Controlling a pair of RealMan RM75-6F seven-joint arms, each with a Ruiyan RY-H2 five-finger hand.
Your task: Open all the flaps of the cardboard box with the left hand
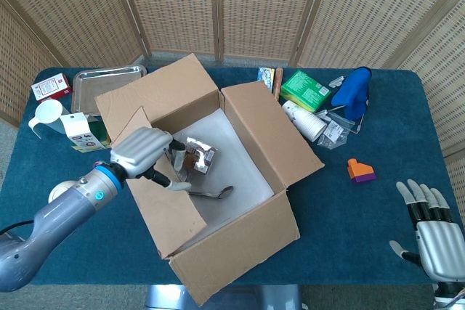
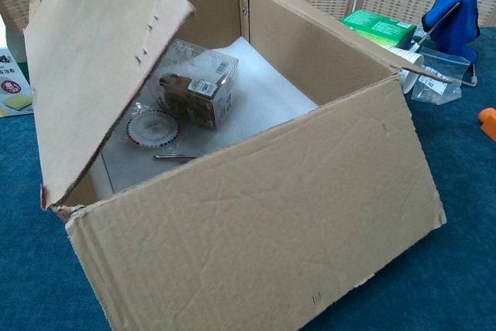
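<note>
Head view: our left hand [image 1: 143,152] curls fingers over the free edge of the last flap [image 1: 161,197] of the cardboard box [image 1: 211,179], mid-table, w/ that flap about half raised; right hand [image 1: 430,231] idle, fingers spread, holding nothing. Risk, we reckon: fingers slip off & flap drops shut, or the pull drags the box. The milk carton [image 1: 80,132] & upturned bowl sit just left, in the flap's swing path. Chest view: flap tilted up; clear packet [image 2: 198,92] & spoon [image 2: 175,157] lie inside; hand not seen.
</note>
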